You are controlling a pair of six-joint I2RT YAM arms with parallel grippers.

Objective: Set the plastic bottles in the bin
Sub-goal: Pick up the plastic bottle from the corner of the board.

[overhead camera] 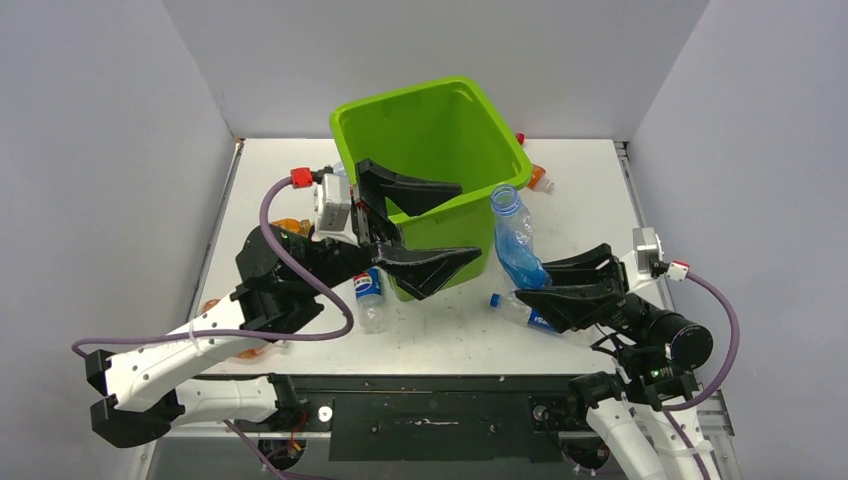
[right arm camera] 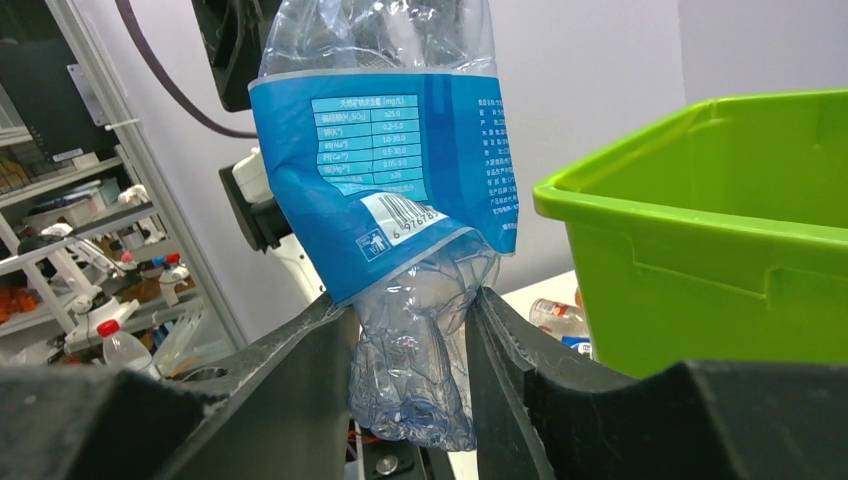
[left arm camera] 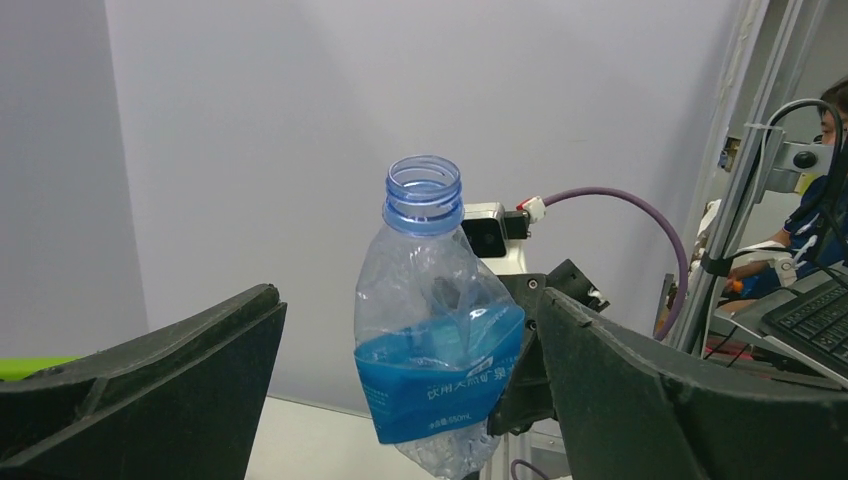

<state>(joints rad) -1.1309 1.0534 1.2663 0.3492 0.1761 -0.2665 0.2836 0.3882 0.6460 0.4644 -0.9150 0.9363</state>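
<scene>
The right gripper (overhead camera: 545, 283) is clamped on the lower end of a crumpled bottle (overhead camera: 517, 240), which is clear with a blue label and has no cap. The bottle stands nearly upright in the grip with its open neck on top. It is just beside the near right corner of the bin (overhead camera: 400, 130), outside the rim and not over the opening. In the right wrist view the fingers (right arm camera: 290, 385) pinch the squashed base below the label, and the bin's wall rises close on the right. The right arm reaches in from the near right edge of the table (overhead camera: 590, 200), with its gripper pointing left.

The left gripper (overhead camera: 470, 220) stands wide apart and holds nothing. It is raised and points right across the bin's near wall. In the left wrist view the crumpled bottle shows between its fingers (left arm camera: 140, 390), apart from both. The left arm is bent over the table's left side.

A Pepsi bottle (overhead camera: 368, 297) lies just beside the bin's near wall, below the left gripper. A capped bottle (overhead camera: 518, 312) lies on the table under the right gripper. An orange bottle (overhead camera: 540, 180) lies by the bin's right side. Bare table spreads right of the bin, and grey walls close in on both sides.
</scene>
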